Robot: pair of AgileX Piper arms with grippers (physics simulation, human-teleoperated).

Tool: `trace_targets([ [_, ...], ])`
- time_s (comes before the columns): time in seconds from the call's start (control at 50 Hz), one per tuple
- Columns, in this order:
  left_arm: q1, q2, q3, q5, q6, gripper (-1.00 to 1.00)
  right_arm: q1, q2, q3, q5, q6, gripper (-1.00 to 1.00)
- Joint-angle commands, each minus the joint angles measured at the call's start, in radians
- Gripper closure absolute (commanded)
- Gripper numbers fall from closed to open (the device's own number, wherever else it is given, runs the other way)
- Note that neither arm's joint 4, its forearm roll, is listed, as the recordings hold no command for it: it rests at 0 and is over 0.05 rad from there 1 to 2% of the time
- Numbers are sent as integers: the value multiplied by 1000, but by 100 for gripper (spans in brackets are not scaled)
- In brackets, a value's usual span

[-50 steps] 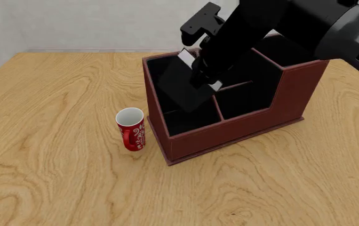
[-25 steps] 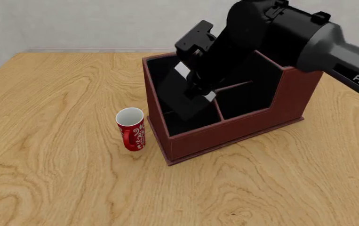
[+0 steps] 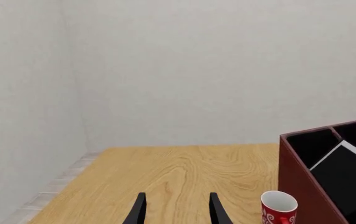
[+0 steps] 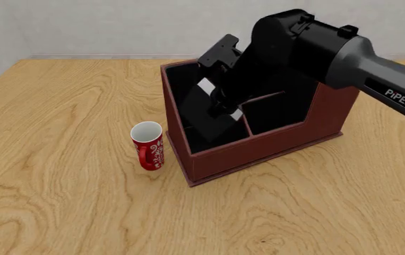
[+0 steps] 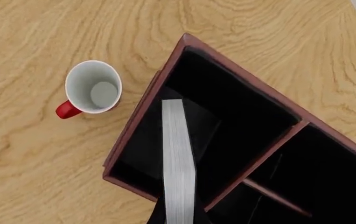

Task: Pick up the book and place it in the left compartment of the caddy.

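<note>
The black book [image 4: 208, 112] with white page edges hangs tilted inside the left compartment [image 4: 185, 85] of the red-brown caddy [image 4: 259, 150]. My right gripper [image 4: 221, 101] is shut on the book's upper part, reaching in from above. In the right wrist view the book's page edge [image 5: 178, 163] runs down into the black slot [image 5: 227, 95] beside the caddy rim [image 5: 142, 114]. The left wrist view shows the book [image 3: 345, 173] leaning in the caddy [image 3: 295, 186]. My left gripper [image 3: 178, 212] is open and empty above the table, well left of the caddy.
A red patterned mug [image 4: 147, 144] stands upright just left of the caddy, also visible as the mug [image 5: 92, 88] and the mug [image 3: 278, 207] in the wrist views. A divider [image 5: 259, 158] separates the left compartment from the smaller slots. A wall stands behind the table.
The right arm has come down and the book has sunk a little deeper into the left compartment. The mug, the caddy and the left arm have not moved.
</note>
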State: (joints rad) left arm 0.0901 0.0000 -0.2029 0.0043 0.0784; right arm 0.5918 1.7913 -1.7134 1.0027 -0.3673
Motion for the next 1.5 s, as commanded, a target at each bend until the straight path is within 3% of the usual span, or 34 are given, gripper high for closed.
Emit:
trace_targets([
  [0.02,1,0,-10,9,0,-100,2,5,10,-26,27,100],
  [0.62,-4,0,-27,24,-4,-100,-2,19,5,-37,20,100],
  [0.64,-3,0,-27,24,-4,-100,-8,17,9,-40,11,-100],
  [1.1,-8,0,-39,30,-2,-100,-1,3,14,-33,12,-100],
  [1.5,-20,0,-51,31,-8,-100,-8,-73,-144,100,9,-100],
])
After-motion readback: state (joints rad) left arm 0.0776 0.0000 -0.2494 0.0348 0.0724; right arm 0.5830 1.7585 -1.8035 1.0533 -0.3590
